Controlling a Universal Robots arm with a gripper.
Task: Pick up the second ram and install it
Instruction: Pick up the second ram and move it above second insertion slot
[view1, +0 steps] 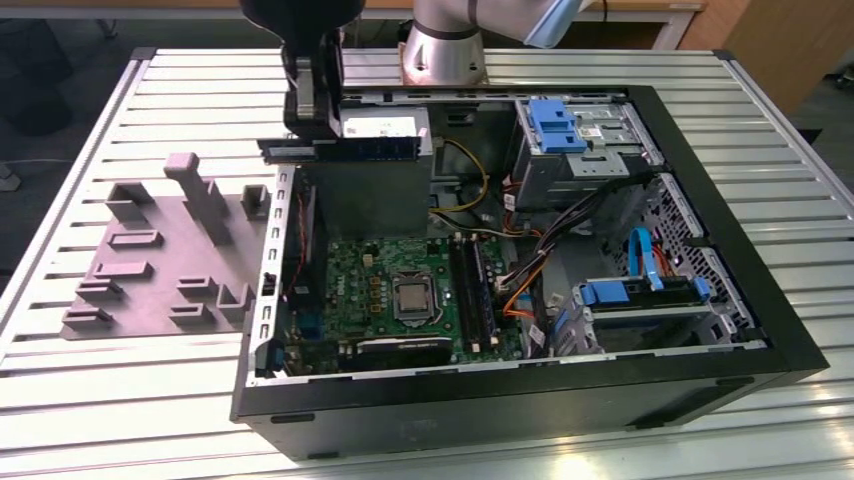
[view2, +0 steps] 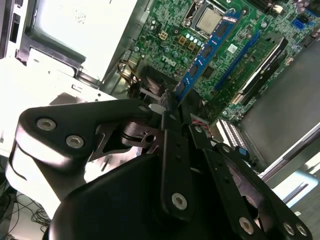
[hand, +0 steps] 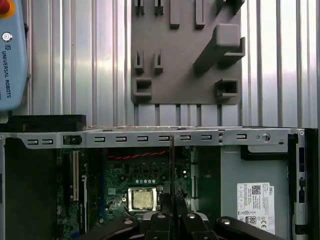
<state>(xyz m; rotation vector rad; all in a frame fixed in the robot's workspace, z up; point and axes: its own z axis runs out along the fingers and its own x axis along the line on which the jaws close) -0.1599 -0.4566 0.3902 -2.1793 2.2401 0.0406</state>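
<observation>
The second ram (view1: 350, 150), a thin blue stick, hangs level above the far corner of the open computer case (view1: 787, 340), toward the exterior view's left. The claw (view1: 314, 140) is closed on it near its middle. In the second wrist view the claw (view2: 169, 102) pinches the stick (view2: 207, 50) over the green motherboard (view2: 165, 30). Just beside the case, on the exterior view's left, a grey fixture plate (view1: 147, 270) lies on the ribbed metal counter (view1: 80, 420).
</observation>
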